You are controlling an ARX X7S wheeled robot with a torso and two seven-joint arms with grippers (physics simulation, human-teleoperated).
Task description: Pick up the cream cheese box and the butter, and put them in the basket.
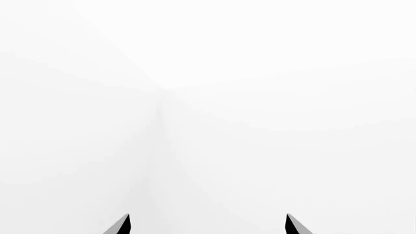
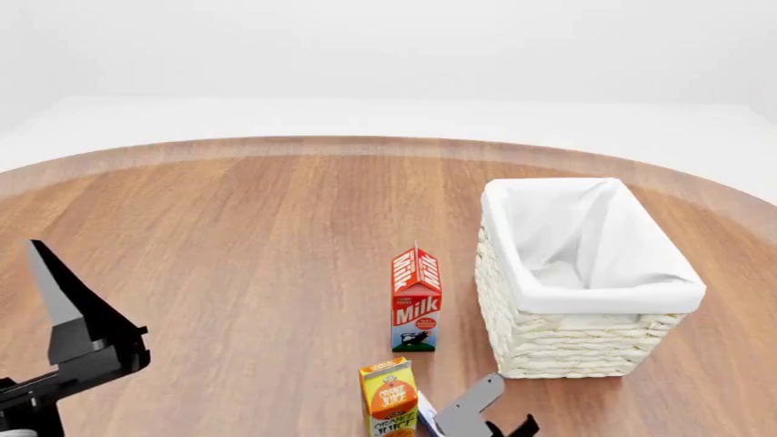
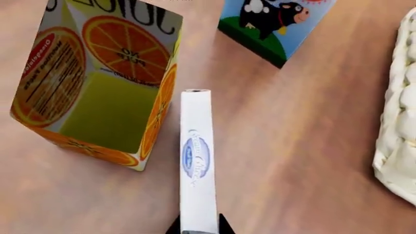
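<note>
The cream cheese box (image 3: pixel 197 161), thin and white with a blue oval label, is held edge-on in my right gripper (image 3: pixel 198 225), whose dark jaws press on both of its sides. It sits just beside the orange juice carton. In the head view that gripper (image 2: pixel 486 414) is low at the bottom edge, in front of the basket (image 2: pixel 607 296), a cream wicker basket with a white lining. My left gripper (image 1: pixel 208 224) is open, its two tips far apart, facing only blank white wall. The butter is out of view.
An orange juice carton (image 3: pixel 97 83) stands right next to the held box, and a red milk carton (image 2: pixel 416 300) stands behind it, left of the basket. The basket's woven wall (image 3: pixel 400 122) is close on the other side. The round wooden table (image 2: pixel 243 237) spreads to the left.
</note>
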